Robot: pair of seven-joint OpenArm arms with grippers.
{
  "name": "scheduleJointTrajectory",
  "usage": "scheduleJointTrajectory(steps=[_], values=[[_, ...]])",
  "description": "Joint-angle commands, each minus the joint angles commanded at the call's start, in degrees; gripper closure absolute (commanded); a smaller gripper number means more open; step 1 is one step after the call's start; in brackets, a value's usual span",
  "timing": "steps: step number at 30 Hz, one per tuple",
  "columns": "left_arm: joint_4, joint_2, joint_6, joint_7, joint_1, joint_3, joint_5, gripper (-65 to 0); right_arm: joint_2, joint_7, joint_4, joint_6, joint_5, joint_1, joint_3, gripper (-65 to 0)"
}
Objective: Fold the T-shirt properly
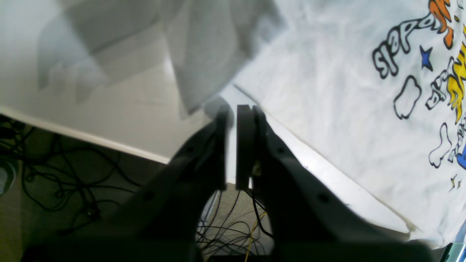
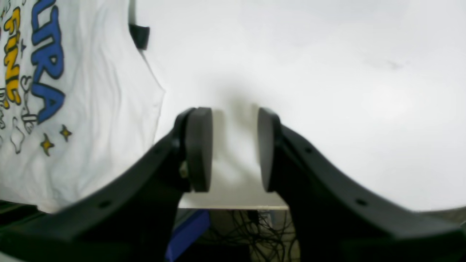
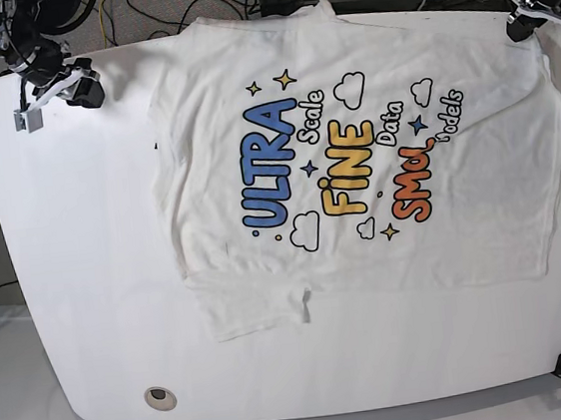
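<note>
cables (image 1: 83, 182) below the white table's edge (image 1: 83, 136)

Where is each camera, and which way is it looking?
Left wrist: rides on the left arm, looking past its dark claw at the T-shirt, the table and cables beyond its edge.
Right wrist: rides on the right arm, looking past its open claw at bare tabletop and part of the shirt.
Base: looks down from above on table and shirt, with both claws at the top corners.
Shared: all three show the yellow lettering.
</note>
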Motion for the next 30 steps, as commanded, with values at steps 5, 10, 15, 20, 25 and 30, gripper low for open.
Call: scheduleJointTrajectory(steps=[5,10,15,20,25,30], values=[[3.2,-0.1,0.0,0.0,0.2,-0.3,0.1,-2.6,0.0,0.0,0.0,0.00,0.0,-0.1,0.0,-19.9],[4.7,-0.4,0.1,0.0,0.2,-0.3,0.1,-2.6,0.0,-0.1,0.0,0.00,0.0,-0.1,0.0,-19.9],[4.7,-0.4,0.1,0.0,0.7,-0.3,0.1,-2.6,0.0,-0.1,0.0,0.00,0.0,-0.1,0.1,-19.9],[5.3,-0.5,0.0,0.0,1.8,-0.3,0.1,-4.8,0.0,-0.1,0.0,0.00,0.0,-0.1,0.0,-19.9],[13.0,-1.3,0.0,0.0,3.8,-0.3,3.2,-24.2,-0.1,-0.1,0.0,0.00,0.0,0.0,0.0,-19.9],[14.2,-1.3,0.0,0.0,3.9,-0.3,4.4,-24.7,-0.1,-0.1,0.0,0.00,0.0,0.0,-0.1,-19.9]])
